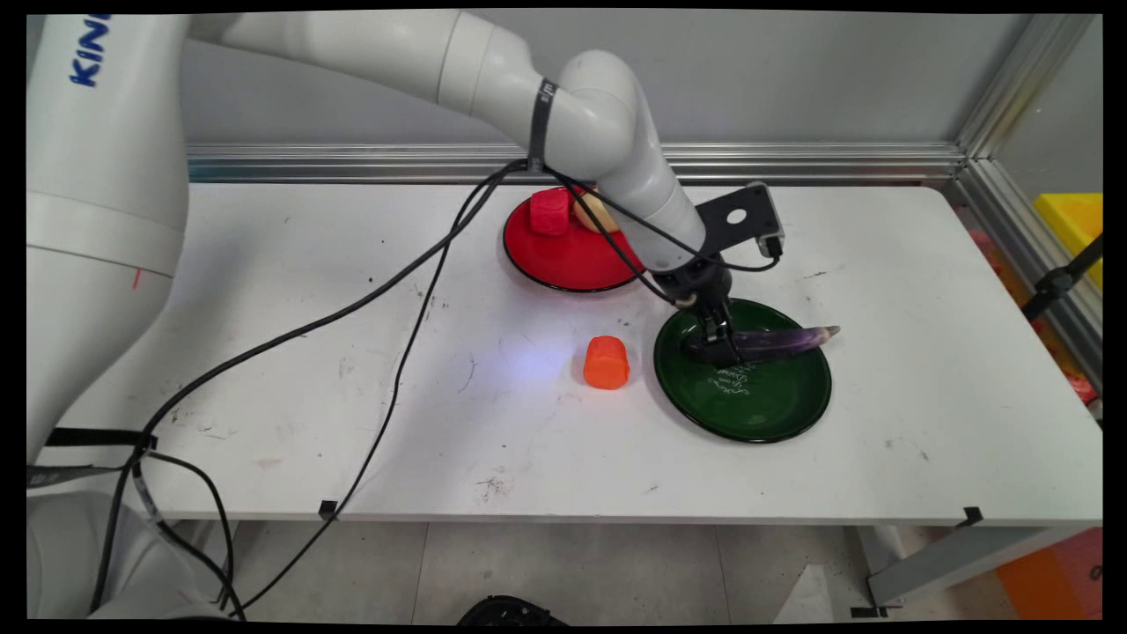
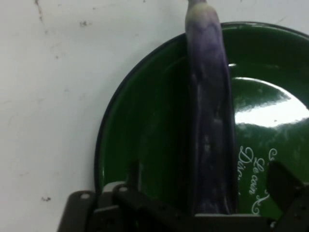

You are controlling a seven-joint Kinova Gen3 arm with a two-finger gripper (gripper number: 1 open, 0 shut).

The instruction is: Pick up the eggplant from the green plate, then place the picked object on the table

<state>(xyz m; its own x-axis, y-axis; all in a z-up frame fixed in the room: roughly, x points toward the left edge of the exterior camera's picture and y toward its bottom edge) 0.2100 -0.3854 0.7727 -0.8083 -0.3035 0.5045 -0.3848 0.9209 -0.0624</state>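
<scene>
Right of centre on the table (image 1: 264, 308), from the main view: gripper (image 1: 726, 348) down low over the green plate (image 1: 757, 414), at the left, thick end of the eggplant (image 1: 784, 342). Eggplant lying across the plate's far half, thin tip jutting past the right rim. Orange piece (image 1: 606, 363) just left of the plate, apart from it. Red plate (image 1: 563, 260) farther back left, holding a red block (image 1: 549, 211) and a pale lump (image 1: 592, 211). Bare table near and right of the green plate.

From the hand view: gripper (image 2: 207, 173) spread wide, straddling the eggplant (image 2: 207, 96), a gap on either side, gripping nothing. Plate (image 2: 145, 121) rim curving close beside one finger, table (image 2: 48, 96) beyond.
</scene>
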